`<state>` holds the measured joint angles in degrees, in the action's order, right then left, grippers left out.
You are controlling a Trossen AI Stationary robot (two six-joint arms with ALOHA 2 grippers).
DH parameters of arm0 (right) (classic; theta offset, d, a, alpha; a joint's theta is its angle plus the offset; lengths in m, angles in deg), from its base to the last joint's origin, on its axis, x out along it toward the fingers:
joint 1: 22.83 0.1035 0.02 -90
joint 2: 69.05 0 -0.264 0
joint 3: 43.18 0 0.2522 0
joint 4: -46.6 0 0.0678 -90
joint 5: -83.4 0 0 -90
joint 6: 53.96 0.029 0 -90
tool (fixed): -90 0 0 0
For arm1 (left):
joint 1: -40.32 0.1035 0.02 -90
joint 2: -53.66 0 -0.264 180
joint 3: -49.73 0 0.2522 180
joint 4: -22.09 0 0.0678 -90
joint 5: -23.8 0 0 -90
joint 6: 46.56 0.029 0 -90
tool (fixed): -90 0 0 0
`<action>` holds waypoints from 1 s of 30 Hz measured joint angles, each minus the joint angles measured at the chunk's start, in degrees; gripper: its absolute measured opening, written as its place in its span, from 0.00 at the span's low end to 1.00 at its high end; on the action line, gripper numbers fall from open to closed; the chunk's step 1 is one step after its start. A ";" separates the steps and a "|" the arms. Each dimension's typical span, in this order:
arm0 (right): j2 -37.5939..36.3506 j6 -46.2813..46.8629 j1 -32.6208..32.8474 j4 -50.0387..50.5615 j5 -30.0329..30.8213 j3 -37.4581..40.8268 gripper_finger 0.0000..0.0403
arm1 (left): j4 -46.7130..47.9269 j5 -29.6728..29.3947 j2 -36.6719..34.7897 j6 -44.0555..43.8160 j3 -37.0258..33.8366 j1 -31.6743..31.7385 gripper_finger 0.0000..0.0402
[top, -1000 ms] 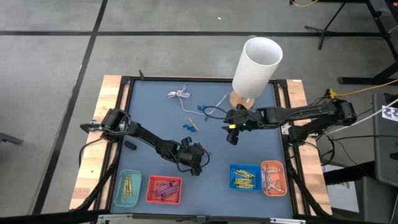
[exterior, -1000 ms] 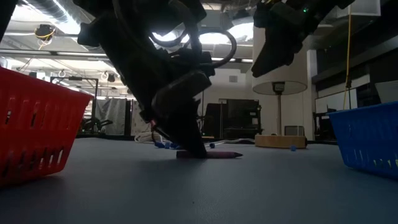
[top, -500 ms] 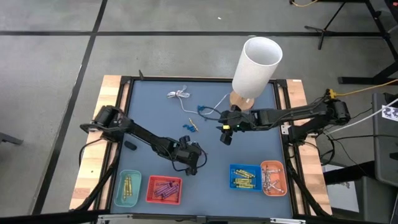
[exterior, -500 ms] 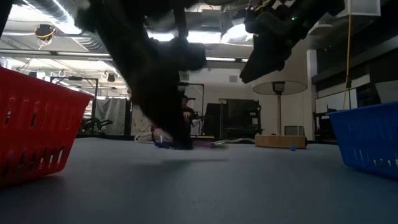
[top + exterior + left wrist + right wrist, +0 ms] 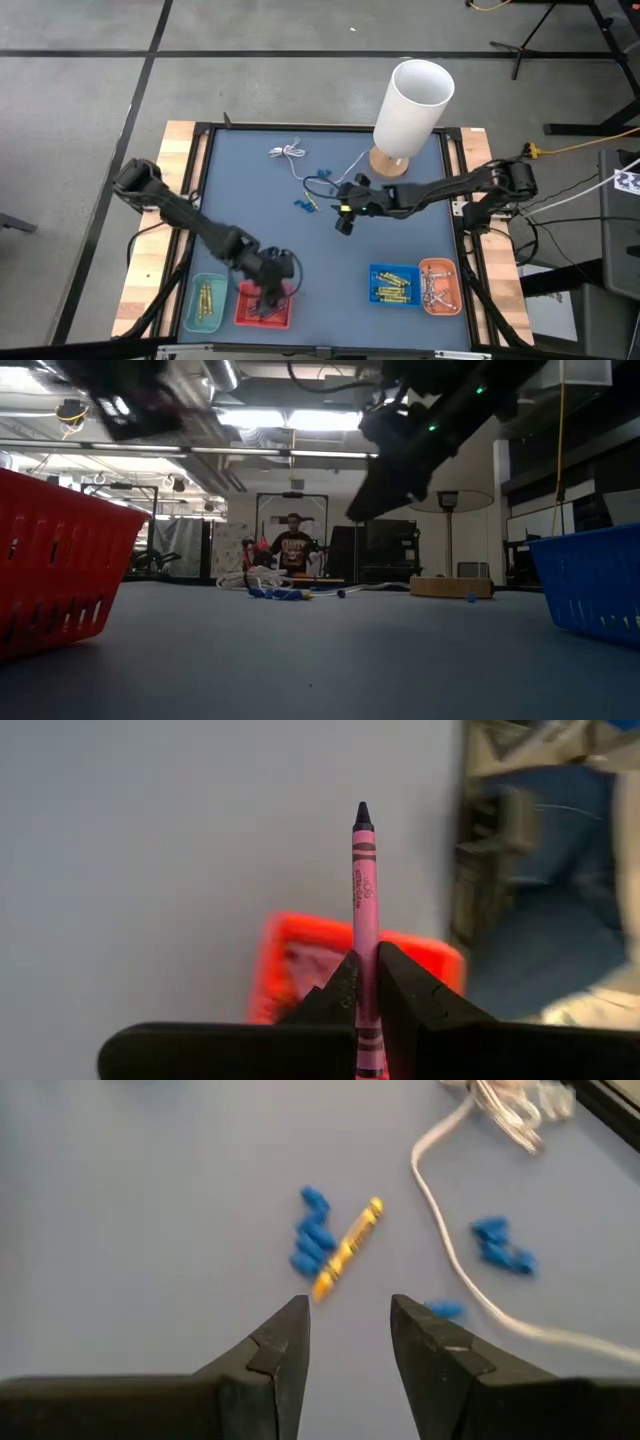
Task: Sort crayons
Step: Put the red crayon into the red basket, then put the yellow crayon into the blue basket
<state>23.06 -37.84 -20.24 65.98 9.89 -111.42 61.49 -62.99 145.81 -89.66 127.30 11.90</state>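
My left gripper is shut on a purple crayon and hovers over the red basket, which holds several purple crayons. The red basket also shows below the fingers in the left wrist view. My right gripper is open and empty above the table, close to a yellow crayon that lies flat on the mat beside blue bits. That yellow crayon also shows in the high view. My left gripper pinches the purple crayon's lower half between its two fingers. The crayon runs along the fingers and sticks out past their tips, point forward. It is lifted clear, above the red basket.
A teal basket with yellow crayons, a blue basket with yellow crayons and an orange basket with pale crayons stand along the near edge. A white cylinder on a wooden base, a white cable and blue bits lie farther back.
My left gripper has lifted the purple crayon off the mat at the table's middle and carried it toward the near left, over the red basket. My right gripper has gone toward the table's left, toward the yellow crayon.
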 joint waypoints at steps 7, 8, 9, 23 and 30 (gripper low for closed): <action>8.31 -4.40 -0.27 -15.83 -0.01 -0.02 0.35 | 3.45 -0.85 -0.89 -11.02 0.09 -9.14 0.01; 9.50 -5.27 -0.45 -18.41 0.00 -0.01 0.35 | 4.97 -1.07 -0.89 -13.04 0.09 -10.15 0.01; 10.83 -5.86 -0.57 -21.23 0.07 -0.03 0.35 | 6.20 -1.38 -0.89 -14.77 0.09 -11.03 0.01; 21.65 -5.96 -6.41 -32.29 -4.42 -0.02 0.35 | 11.91 -6.34 -0.85 -26.91 0.09 -15.48 0.17; 24.96 -5.95 -6.36 -36.11 -4.17 -0.04 0.35 | 12.09 -6.76 -0.85 -26.93 0.09 -15.48 0.29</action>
<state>48.02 -43.79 -26.60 29.87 5.72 -111.46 73.59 -69.75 144.97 -116.59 127.39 -3.58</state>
